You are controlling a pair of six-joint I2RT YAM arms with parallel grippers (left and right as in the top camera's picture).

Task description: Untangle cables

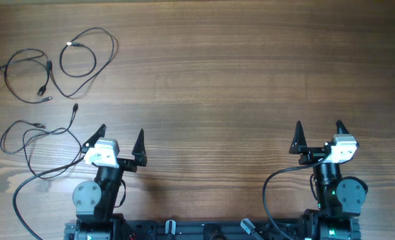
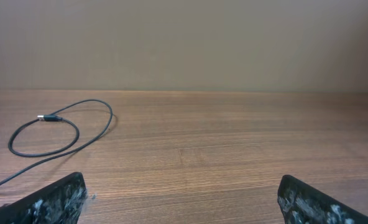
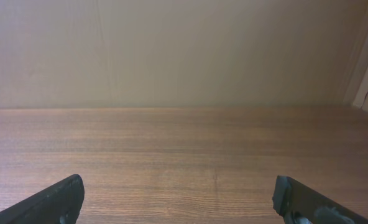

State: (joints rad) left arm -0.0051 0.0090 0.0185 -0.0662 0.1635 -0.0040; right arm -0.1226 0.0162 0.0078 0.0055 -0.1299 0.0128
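Cables (image 1: 73,44) lay in loose loops on the wooden surface (image 1: 217,73), and both tools were wide open and held nothing.

The left tool (image 1: 121,129) had its two fingers spread far apart, not touching any cord. The right tool (image 1: 318,124) was well apart from it, on its right side, and was spread in the same way. All the cables were to the left of the left tool, some of them beyond it. The nearest cord (image 1: 75,107), thin and black with a small plug, lay just to the left of the left tool's left finger. The other loops lay farther away, close together. In the left wrist view, one loop (image 2: 109,115) with a pale connector lay ahead-left of the tool.
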